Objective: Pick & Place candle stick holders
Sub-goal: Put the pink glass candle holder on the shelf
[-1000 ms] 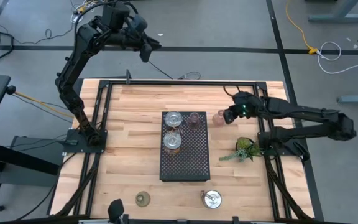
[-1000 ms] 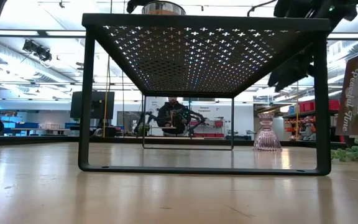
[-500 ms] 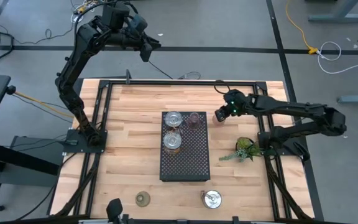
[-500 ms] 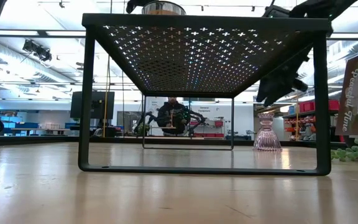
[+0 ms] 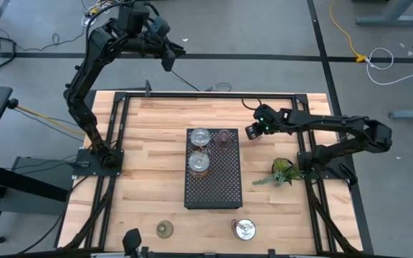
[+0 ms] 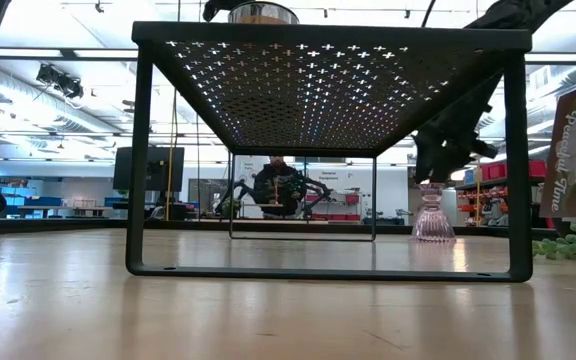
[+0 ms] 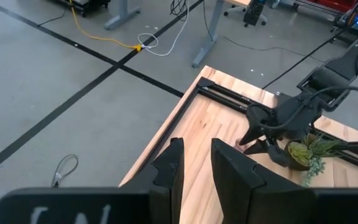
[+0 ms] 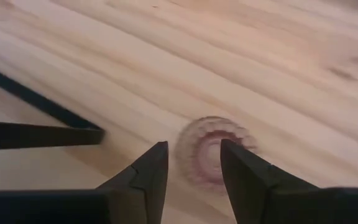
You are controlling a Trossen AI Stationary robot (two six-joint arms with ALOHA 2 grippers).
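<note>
We note the right gripper (image 5: 252,132) poised directly above the pink holder (image 8: 211,149), which stands on the bare counter (image 5: 149,143) just beside the black tray (image 5: 214,186); we judge this lines it up for a top-down grab. Its jaws are spread, still above the holder's rim, gripping nothing yet. On the tray top sit two silvery holders (image 5: 200,136) and another pink one (image 5: 224,137). An olive holder (image 5: 165,228) and a third silvery one (image 5: 244,229) wait near the counter's front edge. Left gripper (image 7: 194,171) parked high beyond the counter's back edge, jaws slightly parted, empty
</note>
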